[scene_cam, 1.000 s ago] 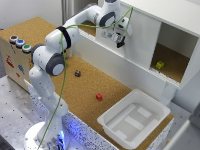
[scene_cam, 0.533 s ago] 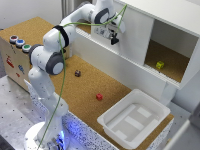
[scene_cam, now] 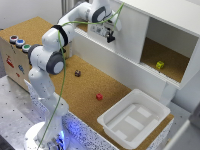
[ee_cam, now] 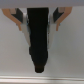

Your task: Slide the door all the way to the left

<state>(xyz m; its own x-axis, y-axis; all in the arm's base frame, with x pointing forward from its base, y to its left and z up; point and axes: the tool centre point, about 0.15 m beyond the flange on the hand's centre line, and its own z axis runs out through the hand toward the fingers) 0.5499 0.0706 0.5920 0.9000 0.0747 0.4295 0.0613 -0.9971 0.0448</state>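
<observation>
The door point(scene_cam: 129, 37) is a plain white panel on the front of the white cabinet point(scene_cam: 165, 17), covering its half on the exterior view's left. My gripper point(scene_cam: 110, 36) is near the middle of the door's face, up high. In the wrist view the door's flat white face point(ee_cam: 14, 57) fills the picture. A black handle point(ee_cam: 39, 42) stands between my two fingers point(ee_cam: 21, 21), and my gripper point(ee_cam: 39, 25) is closed around it.
The open cabinet bay holds a small yellow object point(scene_cam: 160, 65). A dark block point(scene_cam: 77, 73) and a red block point(scene_cam: 99, 96) lie on the cork table. A white plastic bin point(scene_cam: 107, 120) stands at the front. A box with coloured buttons point(scene_cam: 17, 42) is at the left.
My gripper and the door have moved toward the exterior view's left. The open bay on the right has grown wider.
</observation>
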